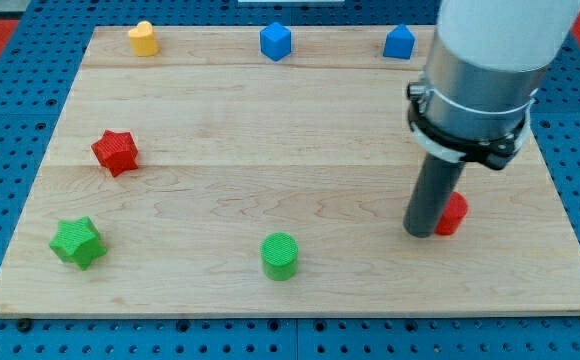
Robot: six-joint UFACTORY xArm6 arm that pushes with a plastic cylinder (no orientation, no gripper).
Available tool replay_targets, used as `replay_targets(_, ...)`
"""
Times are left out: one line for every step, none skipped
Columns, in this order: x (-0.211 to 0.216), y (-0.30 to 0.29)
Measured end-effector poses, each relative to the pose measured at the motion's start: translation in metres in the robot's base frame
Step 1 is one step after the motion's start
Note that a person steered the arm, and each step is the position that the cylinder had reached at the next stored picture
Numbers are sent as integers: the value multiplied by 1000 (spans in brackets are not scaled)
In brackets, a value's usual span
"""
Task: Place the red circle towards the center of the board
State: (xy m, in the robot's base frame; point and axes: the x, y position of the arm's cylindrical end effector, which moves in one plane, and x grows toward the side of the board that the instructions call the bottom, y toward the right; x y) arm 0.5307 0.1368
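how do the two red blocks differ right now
The red star sits in full view at the view's left, far from my tip. The red circle at the view's right is partly hidden behind the rod, right beside my tip. Both are red and lie on the board.

On the worktop [270,130] sit a yellow heart [143,38], blue cube [275,42], blue triangle [399,43], red star [115,152], green star [77,242] and green cylinder [280,256].

red circle [455,213] lower right, mostly hidden behind rod, shape unconfirmed. Arm cut off at frame top. my tip [421,233] touching it.
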Motion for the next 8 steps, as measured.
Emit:
replay_targets(6, 3)
replay_targets(8, 26)
replay_targets(10, 54)
replay_targets(12, 78)
replay_targets(11, 108)
replay_targets(-2, 139)
replay_targets(-12, 116)
replay_targets(-12, 32)
